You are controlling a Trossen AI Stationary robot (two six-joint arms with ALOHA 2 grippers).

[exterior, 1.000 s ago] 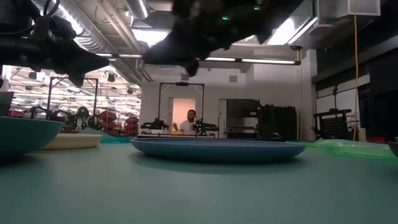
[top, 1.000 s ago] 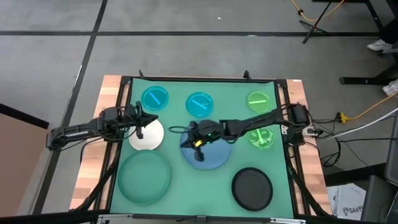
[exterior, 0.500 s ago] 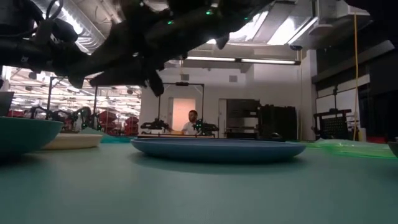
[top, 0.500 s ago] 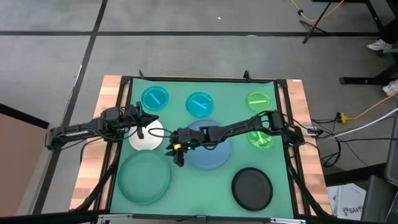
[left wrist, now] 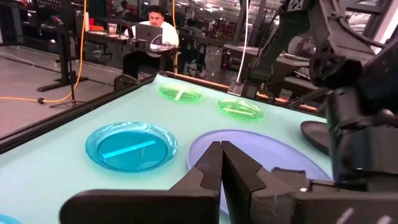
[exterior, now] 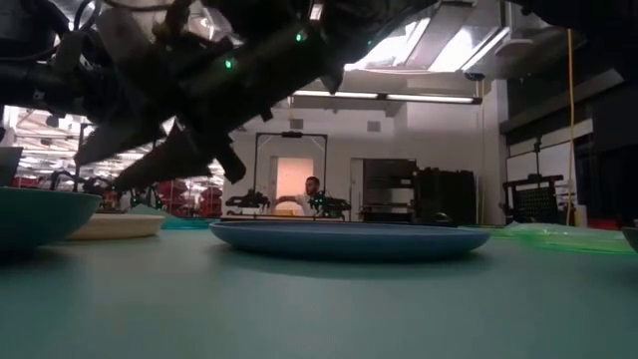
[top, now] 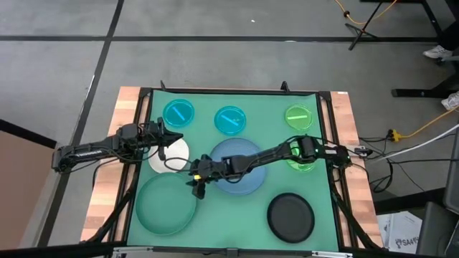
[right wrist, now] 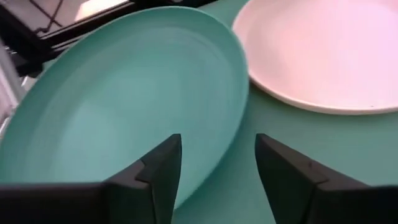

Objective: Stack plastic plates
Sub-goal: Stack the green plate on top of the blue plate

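So the big green plate (top: 166, 204) sits near the table's (top: 324, 215) front left corner, and the big blue plate (top: 240, 166) lies about mid-table, just beside it. The black plate (top: 290, 217) is by the front right corner, and the white plate (top: 171, 156) is near the left edge, just behind the green one. Along the far edge there are two small see-through blue plates (top: 178, 113) (top: 230, 120) and a small bright green plate (top: 299, 116), with a second small green plate (top: 301, 159) closer to the right edge under the right arm. The right gripper (top: 198, 184) reaches across the blue plate, fingers partly open right over the green plate's rim (right wrist: 233, 118). The left gripper (top: 162, 143) hovers above the white plate with its fingers (left wrist: 208, 171) pressed together, holding nothing.
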